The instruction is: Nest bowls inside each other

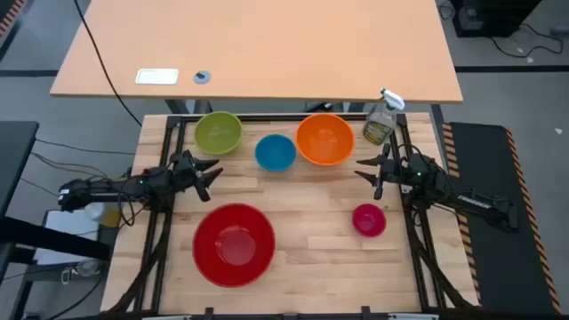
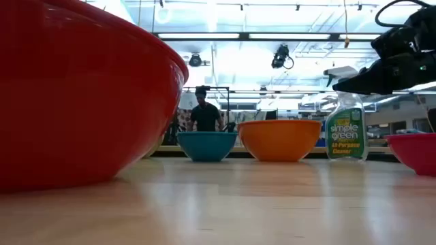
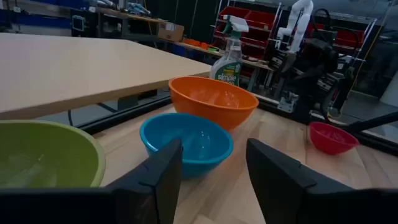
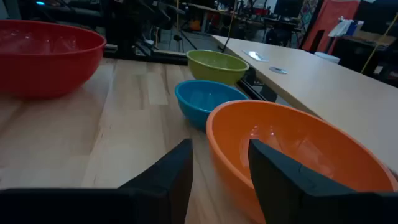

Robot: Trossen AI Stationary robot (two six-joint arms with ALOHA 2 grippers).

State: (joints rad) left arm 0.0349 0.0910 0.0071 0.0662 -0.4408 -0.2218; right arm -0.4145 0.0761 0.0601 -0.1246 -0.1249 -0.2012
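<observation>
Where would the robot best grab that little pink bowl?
Probably by its rim. The pink bowl sits upright and alone, mouth up, so one finger can slip inside the wall and one outside, coming from above. The right gripper, open and empty, is nearest it.

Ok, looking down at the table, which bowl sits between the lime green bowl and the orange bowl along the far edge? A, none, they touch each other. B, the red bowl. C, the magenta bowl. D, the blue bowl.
D: in the high view the blue bowl stands alone between the lime green bowl and the orange bowl, with the red bowl and magenta bowl nearer the front.
</observation>
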